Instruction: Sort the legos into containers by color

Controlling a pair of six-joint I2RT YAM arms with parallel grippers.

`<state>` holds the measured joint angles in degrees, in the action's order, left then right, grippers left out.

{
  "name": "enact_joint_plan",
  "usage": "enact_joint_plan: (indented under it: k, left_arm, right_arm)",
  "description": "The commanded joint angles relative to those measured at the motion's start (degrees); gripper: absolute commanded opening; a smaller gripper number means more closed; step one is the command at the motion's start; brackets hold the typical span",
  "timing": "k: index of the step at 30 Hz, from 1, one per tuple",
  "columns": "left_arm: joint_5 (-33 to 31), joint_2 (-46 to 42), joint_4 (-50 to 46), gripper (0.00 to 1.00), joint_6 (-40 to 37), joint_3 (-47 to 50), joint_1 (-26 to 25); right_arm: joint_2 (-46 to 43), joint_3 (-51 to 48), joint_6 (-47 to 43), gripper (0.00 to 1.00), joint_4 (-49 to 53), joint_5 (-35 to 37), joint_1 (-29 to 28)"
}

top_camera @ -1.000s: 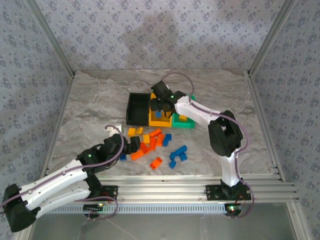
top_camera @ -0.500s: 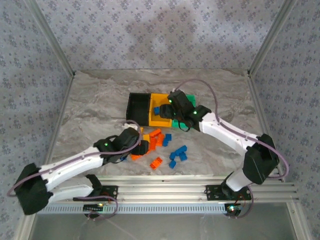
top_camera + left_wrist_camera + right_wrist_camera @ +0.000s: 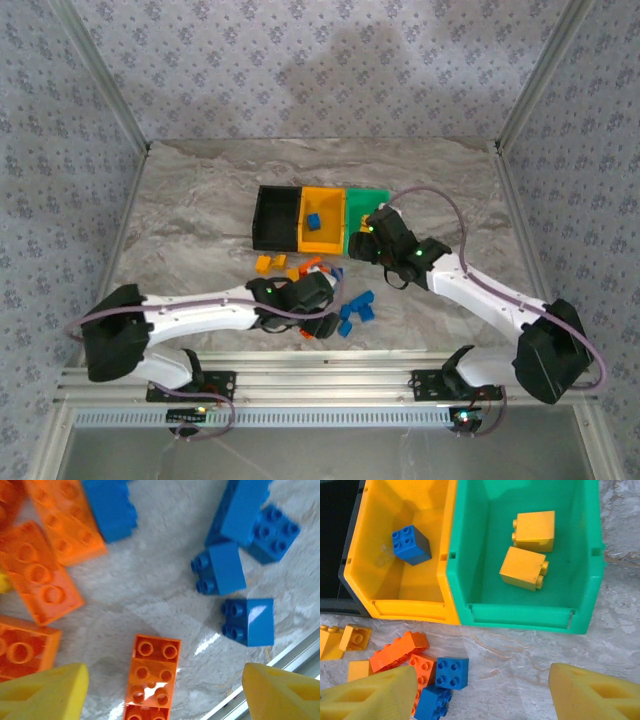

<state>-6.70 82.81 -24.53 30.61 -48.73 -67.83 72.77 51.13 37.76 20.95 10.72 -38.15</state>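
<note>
Left hand [image 3: 162, 682] hangs open over the loose pile, its yellow foam pads [image 3: 45, 690] wide apart and holding nothing. An orange two-by-four brick [image 3: 152, 675] lies on the counter [image 3: 150, 595] between them, touching neither, its lower end cut off by the frame edge. Glossy, hard-edged blue bricks [image 3: 247, 620] lie to its right, two on their sides with the studs pointing left. More orange bricks [image 3: 40, 572] crowd the left, several cropped. From above, the left hand [image 3: 318, 310] and its black wrist cover that orange brick, and the blue cluster [image 3: 357, 305] reads as small blobs with no studs to make out. Right hand [image 3: 482, 680] is also open and empty, its wedge-shaped pads [image 3: 370, 695] low in the frame just in front of the bins. Its wrist view looks straight into the smooth plastic green bin [image 3: 520, 616], where two yellow bricks [image 3: 522, 567] lie side by side. One blue brick [image 3: 410, 545] sits in the yellow-orange bin [image 3: 405, 607], and the black bin [image 3: 335, 540] is cropped to a dark strip. From above, the right hand [image 3: 378, 232] hides much of the green bin [image 3: 365, 195], while the black bin [image 3: 275, 220] shows whole on the marbled grey counter [image 3: 200, 220]. A few yellow-orange bricks [image 3: 270, 262] lie loose in front of it.
</note>
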Motion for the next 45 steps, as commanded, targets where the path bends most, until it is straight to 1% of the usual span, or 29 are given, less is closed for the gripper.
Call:
enact_joint_plan:
  k: [1,5,12,17,21,25,27,30,32,34,36,38,41,43,45]
  left_arm:
    - [1.0,4.6,-2.5,0.77,-2.1,-2.3,-1.3]
    - [-0.1,9.5,-2.3,0.73,-2.2,-4.5,-1.6]
    - [-0.8,13.1,-3.6,0.63,-1.8,-5.2,-2.6]
    - [-3.4,14.8,-5.3,0.51,-1.2,-5.0,-4.2]
    - [-4.9,13.9,-5.6,0.39,-0.7,-4.6,-4.6]
    - [-5.9,12.1,-5.7,0.31,-0.7,-4.6,-4.6]
    - [-7.9,10.4,-6.7,0.29,-0.6,-5.0,-4.5]
    - [-12.8,5.5,-8.4,0.27,-0.9,-5.4,-3.6]
    - [-15.7,0.6,-8.5,0.27,-1.1,-5.4,-0.7]
    - [-16.8,-4.2,-6.7,0.27,-1.3,-5.3,3.7]
    - [-16.4,-8.5,-3.1,0.28,-1.5,-4.6,9.0]
    - [-14.5,-10.9,2.0,0.29,-1.5,-4.3,15.3]
    - [-11.3,-9.4,7.1,0.30,-1.8,-5.7,23.4]
    - [-10.3,-5.7,8.8,0.31,-2.5,-7.9,27.1]
    - [-9.4,-1.0,9.9,0.31,-3.1,-10.7,29.7]
  right_arm:
    - [-2.7,-1.1,1.0,0.73,-0.1,-0.3,0.9]
    - [-5.4,-2.0,0.8,0.74,0.4,-0.5,1.9]
    - [-8.8,-3.3,0.7,0.74,1.1,-0.9,3.5]
    - [-9.6,-4.0,1.0,0.74,0.5,-1.2,4.6]
    - [-9.8,-3.8,1.0,0.74,0.7,-1.3,5.0]
    - [-10.3,-3.7,1.1,0.74,1.1,-1.2,5.4]
    - [-10.7,-3.7,1.2,0.74,1.3,-1.2,5.6]
    - [-11.3,-3.7,1.2,0.74,1.4,-1.3,5.7]
    - [-11.7,-3.7,1.1,0.74,1.5,-1.2,5.8]
    - [-11.9,-3.7,1.2,0.74,1.5,-1.2,5.9]
    - [-11.9,-3.8,1.3,0.74,1.5,-1.3,6.0]
    - [-11.7,-3.8,1.4,0.74,1.5,-1.4,6.1]
    - [-11.2,-3.5,1.4,0.74,1.9,-1.7,6.2]
    - [-11.0,-3.4,1.4,0.74,2.1,-1.9,6.2]
    - [-11.0,-3.5,1.5,0.74,2.1,-2.1,6.2]
